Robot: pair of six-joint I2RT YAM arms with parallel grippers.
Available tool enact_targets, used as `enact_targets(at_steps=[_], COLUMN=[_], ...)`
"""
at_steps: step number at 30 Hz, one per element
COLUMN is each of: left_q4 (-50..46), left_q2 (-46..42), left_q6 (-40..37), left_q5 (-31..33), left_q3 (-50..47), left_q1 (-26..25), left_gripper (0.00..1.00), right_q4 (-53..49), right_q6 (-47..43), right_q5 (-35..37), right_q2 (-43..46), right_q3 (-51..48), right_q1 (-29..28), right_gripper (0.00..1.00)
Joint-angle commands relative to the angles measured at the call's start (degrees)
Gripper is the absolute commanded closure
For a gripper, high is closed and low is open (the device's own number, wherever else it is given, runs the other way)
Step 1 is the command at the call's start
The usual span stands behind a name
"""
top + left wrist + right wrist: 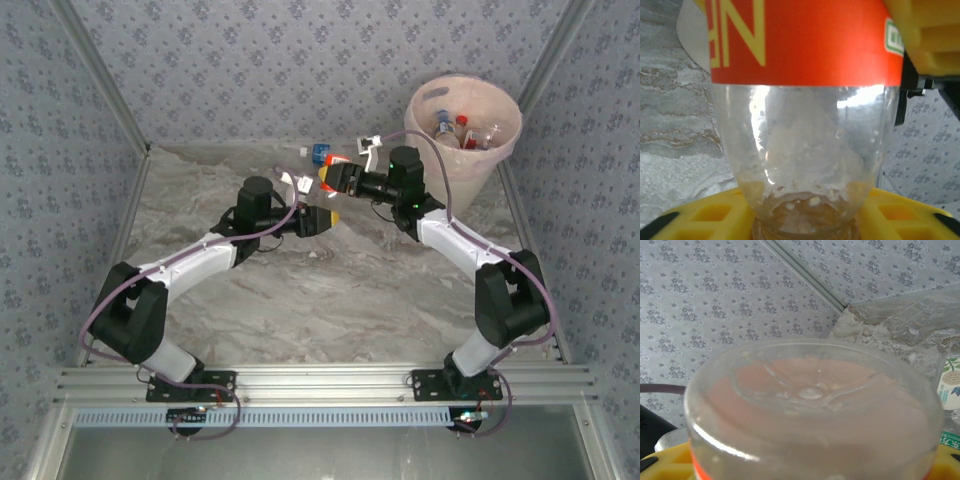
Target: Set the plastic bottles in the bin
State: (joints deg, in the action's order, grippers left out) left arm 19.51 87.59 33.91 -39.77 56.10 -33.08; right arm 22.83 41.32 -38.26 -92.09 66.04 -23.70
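A clear bottle with an orange label (805, 40) stands between my two grippers above the middle of the table. Its neck sits between the yellow fingers of my left gripper (805, 222), which is letting go of it. In the right wrist view the bottle's round base (810, 400) looms close, with my right gripper (815, 467) shut around the body. From above, the left gripper (325, 216) and right gripper (333, 178) nearly touch, with the orange label (335, 161) showing by the right one. The cream bin (500, 160) at the far right holds several bottles (452, 126).
A blue-labelled bottle (320, 153) lies near the back wall behind the grippers. A green-and-white labelled bottle (950, 385) lies at the right edge of the right wrist view. Patterned walls close in the marble table (330, 300) on three sides.
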Motion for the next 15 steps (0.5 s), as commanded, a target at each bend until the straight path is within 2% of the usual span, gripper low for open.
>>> enact_targets(at_steps=[1,5,7,10,15], left_q4=[0.23,-0.67,-0.64,0.14,1.2], left_q2=[0.57,-0.74,-1.7,-3.69,-10.24], left_q6=[0.62,0.48,0.79,1.31,1.16], left_q5=[-1.5,0.81,1.44,3.19,14.2], left_q3=[2.92,2.61,2.14,0.68,-4.21], left_q1=[-0.46,-0.25,0.08,0.69,1.23], left_gripper=[0.39,0.14,0.07,0.02,0.02], right_q4=[-1.05,-4.24,-5.64,-8.69,-17.56], right_q6=[-1.5,-2.75,-3.51,-4.76,-10.7], right_q5=[0.78,1.84,2.44,3.55,6.76], right_q2=[2.82,3.8,4.42,5.7,8.32], right_q3=[0.37,0.94,0.96,1.38,5.37], right_q1=[0.57,1.85,2.53,3.64,5.79], right_gripper=[0.49,0.56,0.58,0.58,0.6])
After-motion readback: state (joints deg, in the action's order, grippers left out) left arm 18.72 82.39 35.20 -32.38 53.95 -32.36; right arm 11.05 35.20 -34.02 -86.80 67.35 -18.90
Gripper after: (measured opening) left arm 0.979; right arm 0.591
